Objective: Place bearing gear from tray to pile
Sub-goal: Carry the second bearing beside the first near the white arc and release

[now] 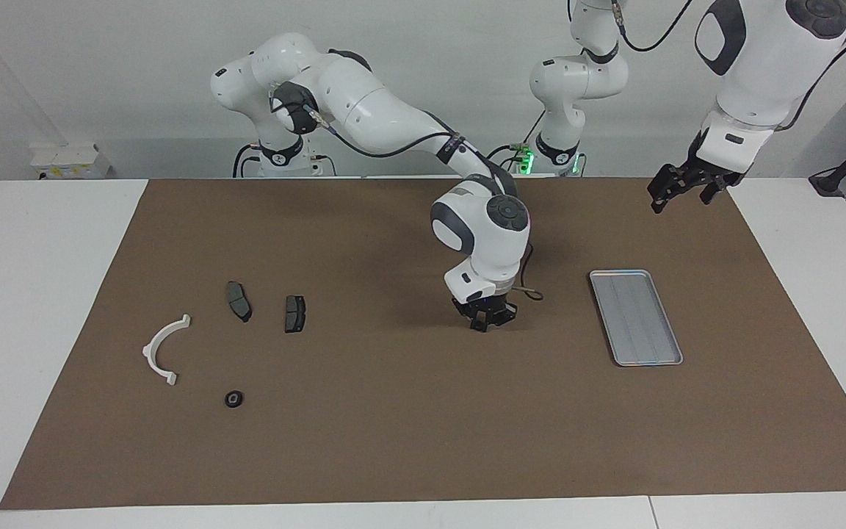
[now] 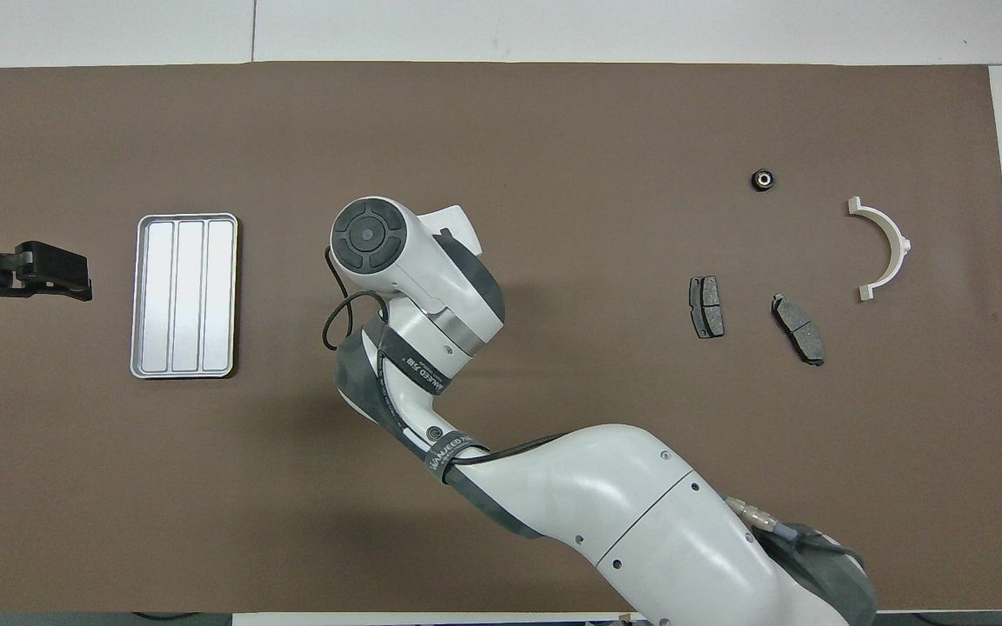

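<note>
Right gripper (image 1: 485, 320) fingers closed on something, most likely, over bare mat between tray (image 1: 635, 317) and pile (image 1: 232, 316), bearing gear (image 1: 233, 399) among the pile, left gripper (image 1: 680, 189) spread wide, waiting.

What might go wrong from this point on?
1. The right gripper is shut, low over bare mat between the tray and the pile, with something most likely in it. The tray looks empty, so another reach there would likely grasp nothing.
2. If the arm swings back low toward its base, it may knock the brake pads or the small black bearing gear beside the white bracket.
</note>
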Action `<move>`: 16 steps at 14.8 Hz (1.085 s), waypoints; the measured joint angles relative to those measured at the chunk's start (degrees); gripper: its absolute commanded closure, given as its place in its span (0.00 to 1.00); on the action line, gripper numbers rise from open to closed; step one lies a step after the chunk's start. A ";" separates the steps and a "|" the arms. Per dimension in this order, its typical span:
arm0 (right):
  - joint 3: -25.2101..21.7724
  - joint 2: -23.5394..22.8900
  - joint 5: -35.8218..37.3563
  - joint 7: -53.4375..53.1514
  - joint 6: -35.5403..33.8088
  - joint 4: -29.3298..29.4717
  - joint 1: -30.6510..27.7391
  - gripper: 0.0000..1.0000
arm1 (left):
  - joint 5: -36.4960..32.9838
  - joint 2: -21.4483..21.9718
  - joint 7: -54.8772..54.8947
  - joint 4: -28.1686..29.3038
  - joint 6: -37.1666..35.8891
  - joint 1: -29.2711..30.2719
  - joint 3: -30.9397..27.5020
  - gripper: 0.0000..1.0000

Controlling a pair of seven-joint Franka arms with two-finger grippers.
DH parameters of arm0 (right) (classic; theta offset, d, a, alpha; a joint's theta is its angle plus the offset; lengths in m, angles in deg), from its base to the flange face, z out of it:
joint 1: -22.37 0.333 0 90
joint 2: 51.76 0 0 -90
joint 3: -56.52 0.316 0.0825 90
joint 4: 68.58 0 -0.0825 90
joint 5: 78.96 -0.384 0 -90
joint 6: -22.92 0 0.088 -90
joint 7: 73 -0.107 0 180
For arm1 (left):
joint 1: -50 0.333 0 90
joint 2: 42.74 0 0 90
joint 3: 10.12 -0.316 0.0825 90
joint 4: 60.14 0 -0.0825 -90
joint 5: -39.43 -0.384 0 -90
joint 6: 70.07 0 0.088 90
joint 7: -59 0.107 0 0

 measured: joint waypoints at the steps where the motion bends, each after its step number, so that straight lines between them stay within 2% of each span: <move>1: -0.13 0.34 0.01 2.31 -1.88 0.18 -0.86 1.00 | 0.00 0.00 0.00 0.00 0.00 0.00 0.00 0.00; 3: 0.34 2.58 0.03 11.15 -6.92 1.19 -5.19 1.00 | 0.00 0.00 0.00 0.00 0.00 0.00 0.00 0.00; 5: 2.00 6.53 0.06 24.61 -12.42 1.74 -12.84 1.00 | 0.00 0.00 0.00 0.00 0.00 0.00 0.00 0.00; 8: 3.20 10.15 0.03 43.09 -14.22 1.13 -24.41 1.00 | 0.00 0.00 0.00 0.00 0.00 0.00 0.00 0.00; 11: 3.50 9.81 0.03 51.33 -8.67 -4.39 -31.26 1.00 | 0.00 0.00 0.00 0.00 0.00 0.00 0.00 0.00; 16: 3.48 9.66 1.22 53.74 3.36 -15.09 -34.24 1.00 | 0.00 0.00 0.00 0.00 0.00 0.00 0.00 0.00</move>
